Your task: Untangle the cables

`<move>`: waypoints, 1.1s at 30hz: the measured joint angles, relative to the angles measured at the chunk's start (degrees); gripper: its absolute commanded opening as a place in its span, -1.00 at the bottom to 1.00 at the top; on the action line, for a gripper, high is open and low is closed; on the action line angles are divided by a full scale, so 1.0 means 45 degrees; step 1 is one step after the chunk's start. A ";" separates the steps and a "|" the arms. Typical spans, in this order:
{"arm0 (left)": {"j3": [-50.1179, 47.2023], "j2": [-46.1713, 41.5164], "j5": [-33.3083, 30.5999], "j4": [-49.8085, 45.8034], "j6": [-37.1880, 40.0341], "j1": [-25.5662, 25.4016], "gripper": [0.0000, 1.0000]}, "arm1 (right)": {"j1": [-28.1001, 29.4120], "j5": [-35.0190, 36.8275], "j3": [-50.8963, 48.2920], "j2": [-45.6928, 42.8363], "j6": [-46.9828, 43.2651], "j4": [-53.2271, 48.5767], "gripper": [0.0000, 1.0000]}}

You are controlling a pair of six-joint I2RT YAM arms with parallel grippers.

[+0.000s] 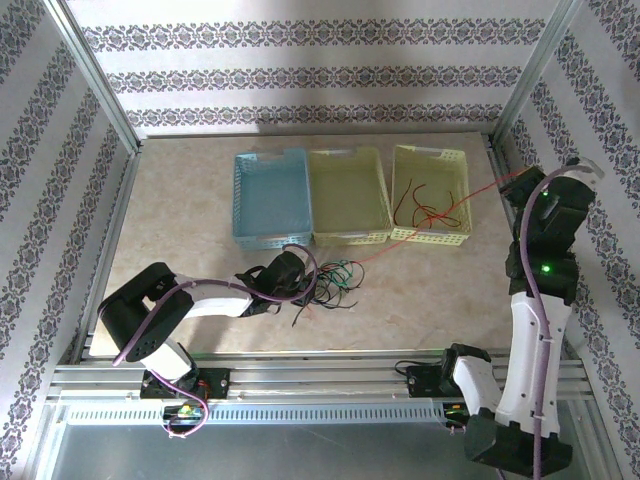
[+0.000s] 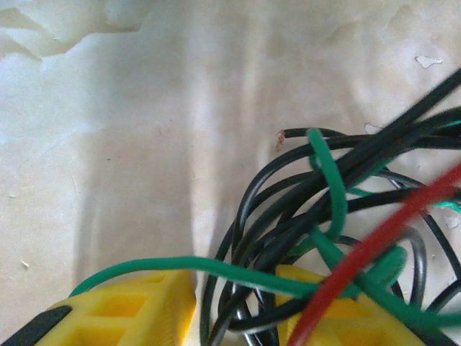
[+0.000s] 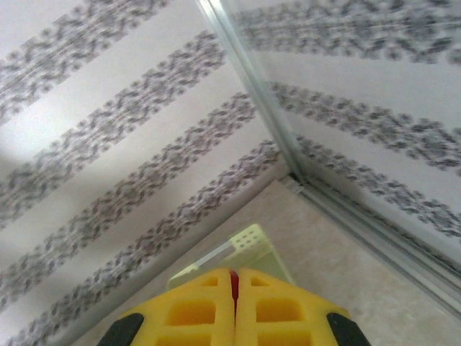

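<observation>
Blue basket (image 1: 241,200), two yellow baskets (image 1: 350,237) (touching, in a row) on beige table (image 1: 180,220)

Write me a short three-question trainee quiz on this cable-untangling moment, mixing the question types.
1. Multiple choice: which basket holds loose red cables? A the blue basket; B the middle basket; C the right basket.
2. True or false: the right gripper is shut on a red cable that stretches across the table.
3. Short answer: besides red, which two cable colours make up the tangle at the left gripper?

Key: 1 C. 2 True. 3 Black and green.
</observation>
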 measured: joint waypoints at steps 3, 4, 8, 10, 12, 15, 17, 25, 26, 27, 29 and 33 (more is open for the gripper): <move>0.0000 0.0000 -0.0078 0.0000 -0.0204 -0.0015 -0.20 | -0.0821 -0.0233 0.0010 0.0107 0.0476 -0.0073 -1.00; 0.0000 -0.0005 -0.0092 0.0000 -0.0287 -0.0019 -0.19 | -0.1112 -0.0379 0.0063 0.0180 0.0646 -0.0102 -1.00; 0.0000 -0.0034 -0.0136 0.0015 -0.0525 -0.0092 -0.05 | -0.2098 -0.1010 0.0670 0.0855 0.1360 -0.0087 -1.00; 0.0005 -0.0039 -0.0170 0.0015 -0.0651 -0.0102 -0.04 | -0.2579 -0.1564 0.1297 0.1409 0.1753 -0.0029 -1.00; 0.0005 -0.0039 -0.0223 0.0015 -0.0767 -0.0102 -0.03 | -0.3055 -0.2142 0.1996 0.1943 0.2118 0.0005 -1.00; 0.0005 -0.0039 -0.0413 0.0015 -0.1059 -0.0131 -0.01 | -0.3784 -0.3109 0.3186 0.2705 0.2613 0.0151 -1.00; 0.0005 -0.0024 -0.0602 0.0015 -0.1273 -0.0170 0.11 | -0.4216 -0.3759 0.4007 0.3133 0.2909 0.0291 -1.00; 0.0029 0.0000 -0.1336 0.0000 -0.1846 -0.0185 0.11 | -0.4935 -0.5935 0.6552 0.3915 0.3653 0.1073 -1.00; 0.0029 0.0010 -0.1384 0.0000 -0.1851 -0.0185 0.11 | -0.4891 -0.6217 0.6853 0.4051 0.3711 0.1175 -1.00; 0.0034 0.0029 -0.1447 0.0000 -0.1851 -0.0185 0.11 | -0.4750 -0.6533 0.7213 0.4221 0.3759 0.1302 -1.00; 0.0087 0.0073 -0.1525 -0.0029 -0.1841 -0.0185 0.10 | -0.4308 -0.6980 0.7771 0.4522 0.3803 0.1418 -1.00; 0.0267 0.0165 -0.1564 -0.0272 -0.1695 -0.0185 0.09 | -0.3133 -0.7490 0.9238 0.5280 0.3449 0.1161 -1.00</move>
